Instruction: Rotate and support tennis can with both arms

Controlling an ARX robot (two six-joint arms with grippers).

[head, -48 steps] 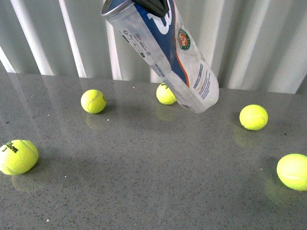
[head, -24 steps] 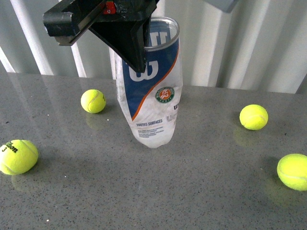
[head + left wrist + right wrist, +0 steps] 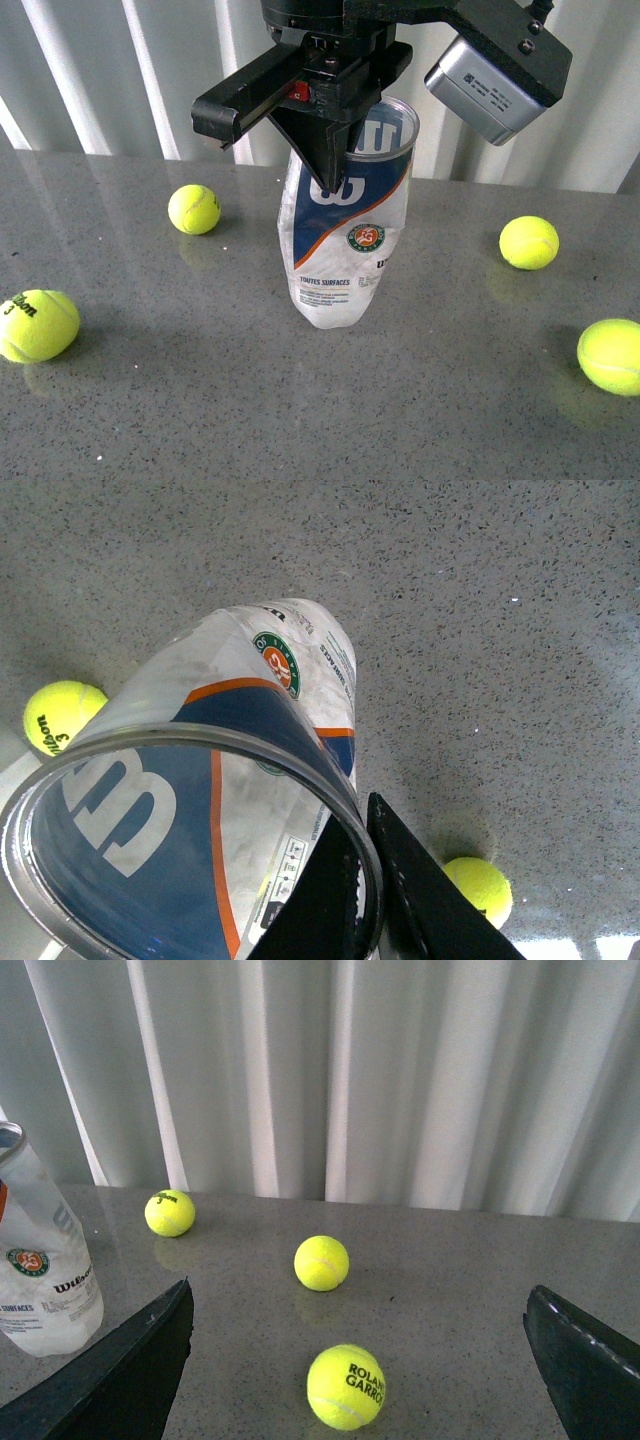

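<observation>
Tennis can (image 3: 345, 250): near upright over the middle of the surface (image 3: 200, 400), open metal rim up, top leaning slightly to the robot's right. The closed end is down at the surface, but I cannot tell if it touches.
Left gripper (image 3: 329, 172): jaws clamped on the rim wall from above, one finger inside and one outside.
Right gripper (image 3: 360, 1300): jaws wide apart, empty, well off to the can's side.
Step in hand: probably righting the can; the second arm gives no support yet.
Doing it well: the thin, dented wall makes a rim pinch a weak lever. Turn slowly, bring the right jaws to the lower body and close them gently.
Edges: only the back edge shows, against the curtain (image 3: 600, 120).
Open room: four tennis balls (image 3: 529, 244) lie well apart from the can and a fifth close behind it, two of them on the right arm's side. That arm should approach above them.
</observation>
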